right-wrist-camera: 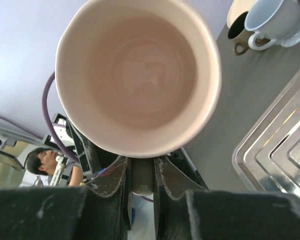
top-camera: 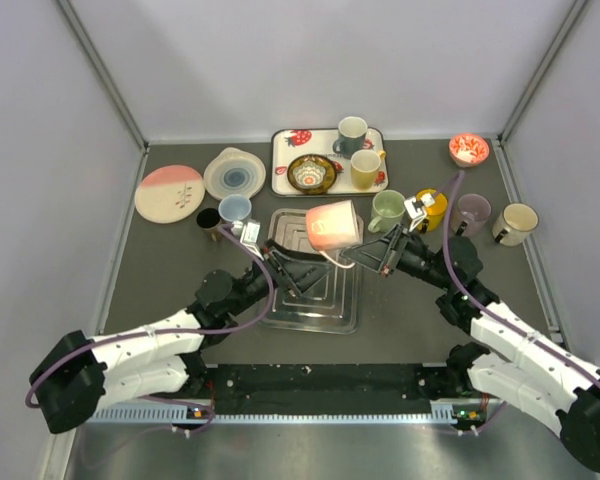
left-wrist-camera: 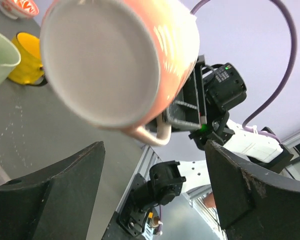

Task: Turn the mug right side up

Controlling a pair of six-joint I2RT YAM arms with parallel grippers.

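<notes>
Right gripper [right-wrist-camera: 142, 175] is clamped on the handle of the pink mug [top-camera: 332, 226], holding it tilted in the air above the steel tray [top-camera: 325, 305]. Left gripper [left-wrist-camera: 152, 172] gapes wide close by, holding nothing. Behind, a strawberry tray [top-camera: 280, 165] carries 2 mugs and a bowl.

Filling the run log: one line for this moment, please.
mug: tilted above tray | right end effector: shut on mug handle | left end effector: open, facing mug base

A coral-pink mug [top-camera: 333, 226], white-streaked and pale inside, hangs tilted above the middle of the table [top-camera: 160, 285]. The right gripper [top-camera: 351, 257] pinches its handle [left-wrist-camera: 151, 136].
</notes>
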